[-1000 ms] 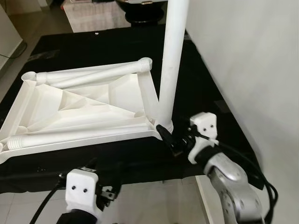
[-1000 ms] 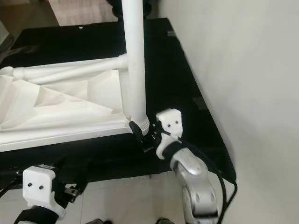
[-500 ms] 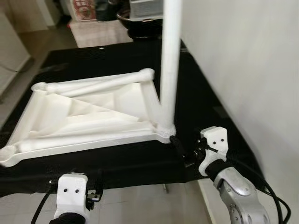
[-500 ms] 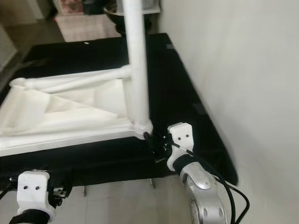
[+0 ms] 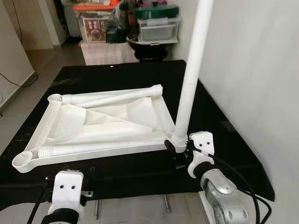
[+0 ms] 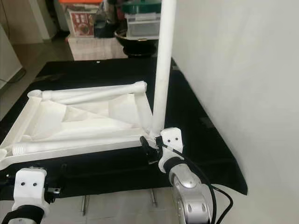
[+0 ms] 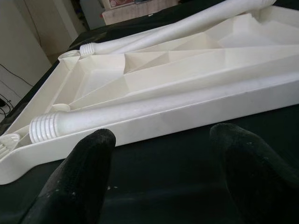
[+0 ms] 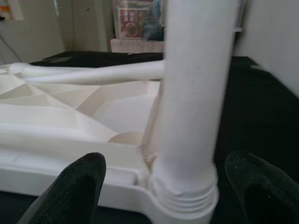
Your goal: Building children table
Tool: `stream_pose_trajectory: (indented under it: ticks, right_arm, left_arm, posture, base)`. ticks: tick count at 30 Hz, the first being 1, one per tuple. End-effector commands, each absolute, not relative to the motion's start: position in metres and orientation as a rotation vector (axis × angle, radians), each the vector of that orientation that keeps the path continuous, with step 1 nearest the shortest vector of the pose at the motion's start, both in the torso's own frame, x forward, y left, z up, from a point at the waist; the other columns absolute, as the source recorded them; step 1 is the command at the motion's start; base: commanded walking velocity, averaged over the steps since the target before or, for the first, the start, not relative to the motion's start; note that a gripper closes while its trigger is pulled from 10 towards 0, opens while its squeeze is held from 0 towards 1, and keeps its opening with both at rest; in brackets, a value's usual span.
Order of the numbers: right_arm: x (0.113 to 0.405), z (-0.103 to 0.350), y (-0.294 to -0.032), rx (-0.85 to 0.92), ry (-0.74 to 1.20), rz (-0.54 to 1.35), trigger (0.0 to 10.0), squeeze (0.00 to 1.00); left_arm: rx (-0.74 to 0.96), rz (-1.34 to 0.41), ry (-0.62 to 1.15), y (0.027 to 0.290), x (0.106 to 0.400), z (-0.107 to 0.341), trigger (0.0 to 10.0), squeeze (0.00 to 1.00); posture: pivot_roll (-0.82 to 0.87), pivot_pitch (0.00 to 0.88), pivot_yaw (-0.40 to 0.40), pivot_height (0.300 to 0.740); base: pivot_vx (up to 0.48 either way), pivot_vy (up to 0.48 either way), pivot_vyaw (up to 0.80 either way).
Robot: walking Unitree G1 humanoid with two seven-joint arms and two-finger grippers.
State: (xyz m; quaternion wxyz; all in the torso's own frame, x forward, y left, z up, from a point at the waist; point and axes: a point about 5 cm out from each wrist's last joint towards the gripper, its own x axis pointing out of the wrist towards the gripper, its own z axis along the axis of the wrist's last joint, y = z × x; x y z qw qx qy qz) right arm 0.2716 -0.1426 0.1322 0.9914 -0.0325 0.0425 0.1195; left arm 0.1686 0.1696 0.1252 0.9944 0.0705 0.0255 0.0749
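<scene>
While the right gripper's (image 5: 176, 150) fingers (spread) flanked the upright leg (image 5: 191, 79), a nudge risked toppling it from its socket.

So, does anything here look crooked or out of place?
Yes. The upright leg in the corner of the upside-down tabletop tilts instead of standing straight. Three loose legs lie on the tabletop, not yet mounted. The right gripper sits open around the upright leg's base.

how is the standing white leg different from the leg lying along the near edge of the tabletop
The standing leg is upright, set in the upside-down tabletop's corner by the right gripper; the near leg lies flat inside it. The near leg's threaded end is bare, the standing leg's seated. Both are white tubes.
</scene>
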Motion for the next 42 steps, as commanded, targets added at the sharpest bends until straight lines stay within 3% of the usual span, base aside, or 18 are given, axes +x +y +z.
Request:
stream_pose_trajectory:
  ticks: [1, 42]
  right_arm:
    - [0.273, 0.129, -0.146, -0.073, 0.091, 0.22, 10.0, 0.0]
    - [0.281, 0.126, -0.159, -0.118, 0.071, 0.186, 10.0, 0.0]
  left_arm:
    - [0.141, 0.151, 0.06, 0.17, 0.169, 0.122, 10.0, 0.0]
    - [0.008, 0.122, 0.002, 0.169, 0.192, 0.127, 10.0, 0.0]
  posture:
    - [0.06, 0.025, 0.028, 0.74]
    - [-0.01, 0.0, 0.047, 0.74]
  base:
    - [0.0, 0.0, 0.0]
    - [0.0, 0.0, 0.0]
